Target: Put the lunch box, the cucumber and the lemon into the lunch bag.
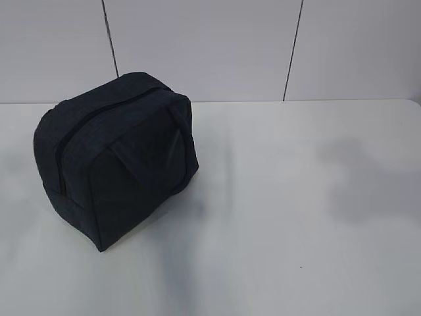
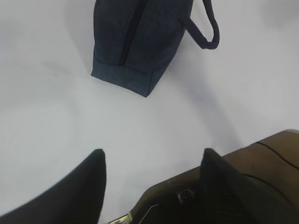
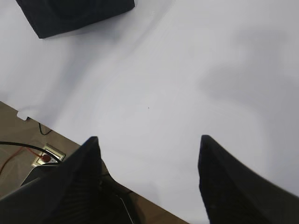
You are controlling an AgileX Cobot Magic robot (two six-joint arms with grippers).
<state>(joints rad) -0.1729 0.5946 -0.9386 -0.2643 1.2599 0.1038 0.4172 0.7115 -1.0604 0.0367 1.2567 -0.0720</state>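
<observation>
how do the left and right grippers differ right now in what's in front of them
The left gripper faces the lunch bag closely, seeing its zipper line and a strap handle; the right gripper sees only a corner of the bag at the top left of its view. The left gripper's fingers hang over the table edge near a brown surface on its right; the right gripper has floor and cables on its left. Both are open, empty and touch nothing.

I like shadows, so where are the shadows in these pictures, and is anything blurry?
Exterior view: the bag casts a soft shadow beside it; grey smudges lie on the table. Left wrist view: fingers blurry, bag sharper. Right wrist view: faint grey patches on the table.
</observation>
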